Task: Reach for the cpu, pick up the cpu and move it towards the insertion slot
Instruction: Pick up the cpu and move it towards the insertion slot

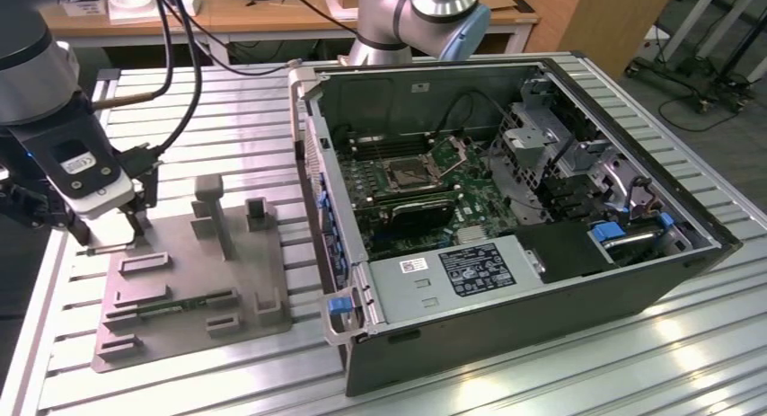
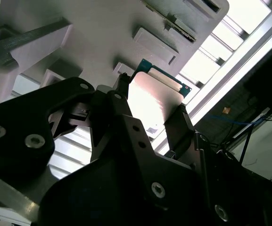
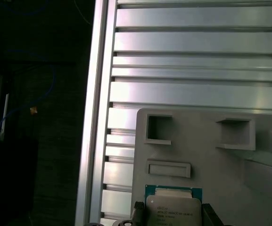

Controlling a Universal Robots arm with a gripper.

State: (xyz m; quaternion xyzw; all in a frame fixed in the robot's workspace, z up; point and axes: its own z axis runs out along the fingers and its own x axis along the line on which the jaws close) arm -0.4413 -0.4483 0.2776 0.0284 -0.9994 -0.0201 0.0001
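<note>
Clamped with the fingers (image 2: 178, 125) of the gripper (image 1: 110, 238) on two opposite edges of the cpu (image 2: 155, 96). In both wrist views, showing its pale metal face, with a green edge beyond. Placed over the left edge of the grey tray (image 1: 180, 340), at the exterior view's left on the desk (image 1: 540, 380). Lifted clear of the tray. Well apart from the slot (image 1: 411, 172), lying open inside the case (image 1: 504, 317) at the exterior view's right, past the upright blocks (image 1: 214, 214).
</note>
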